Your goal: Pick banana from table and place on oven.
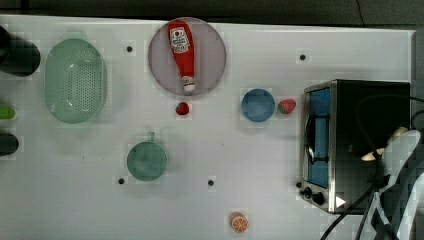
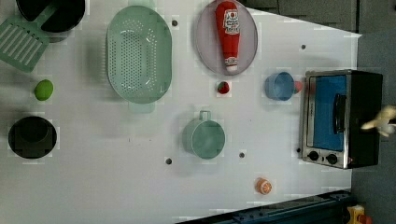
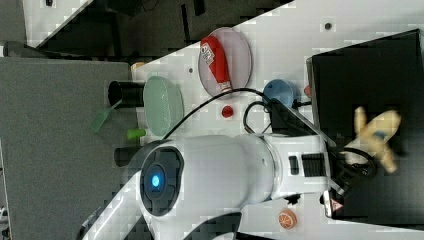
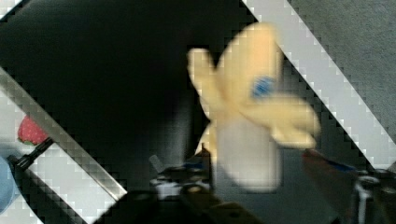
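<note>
The pale-yellow banana [image 4: 254, 93] is over the black top of the oven [image 4: 116, 84], and it looks smeared. My gripper [image 4: 261, 163] is right at it, with its dark fingers [image 4: 201, 161] standing apart on either side of the banana's near end. I cannot tell whether the banana rests on the top or hangs just above it. In the top view the banana [image 1: 382, 145] shows on the right part of the oven [image 1: 370, 110], beside the white arm. The right view has the banana [image 3: 377, 132] on the oven [image 3: 370, 70], just beyond the gripper [image 3: 357, 157].
On the white table [image 1: 210, 145] stand a blue cup [image 1: 258, 105], two strawberries [image 1: 287, 106], a ketchup bottle on a grey plate [image 1: 212, 55], a green colander [image 1: 75, 80], a green mug [image 1: 146, 160] and an orange slice [image 1: 239, 222]. Black cables [image 1: 350, 215] trail near the oven.
</note>
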